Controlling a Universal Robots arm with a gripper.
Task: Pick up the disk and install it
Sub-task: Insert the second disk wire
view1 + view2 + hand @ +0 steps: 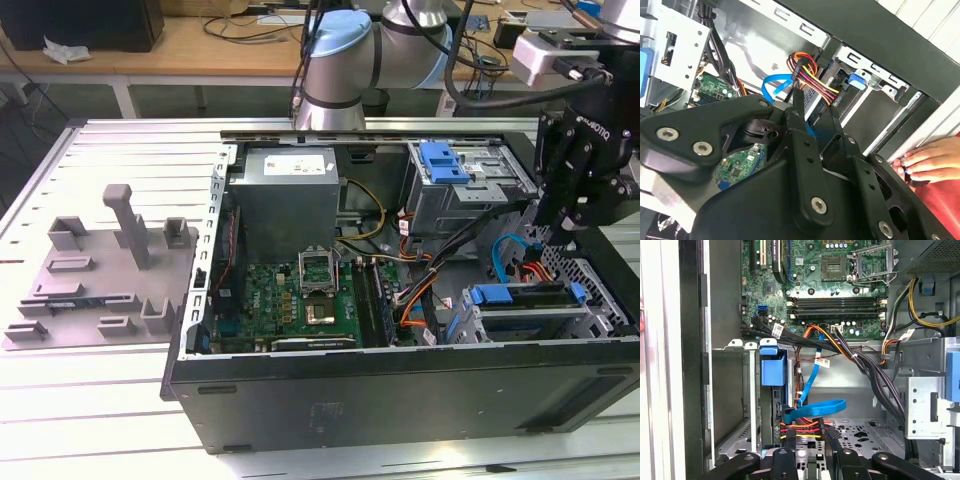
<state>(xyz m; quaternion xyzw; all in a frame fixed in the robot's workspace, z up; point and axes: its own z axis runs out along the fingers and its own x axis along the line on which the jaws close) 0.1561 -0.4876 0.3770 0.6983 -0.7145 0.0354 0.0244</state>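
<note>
The disk (505, 297), silver with a bright blue carrier frame, lies in the lower drive bay at the open computer case's front corner, on the exterior view's right. Its blue frame end (772, 372) stands up out of the grey bay in the first wrist view, and its blue tab (855, 80) shows in the second wrist view. My black gripper (558, 222) hangs just above the bay's cable end, apart from the disk. Its fingers (799, 107) stand apart, open, with nothing between them. They point at the red-yellow-orange power plug (800, 427).
A curved blue cable (510, 248) loops beside the gripper. A blue latch plate (445, 160) tops the grey cage behind. Motherboard (290, 295) and power supply (285, 195) fill the case. A person's hand (930, 157) is at the table edge. A grey fixture plate (100, 270) lies on the exterior view's left.
</note>
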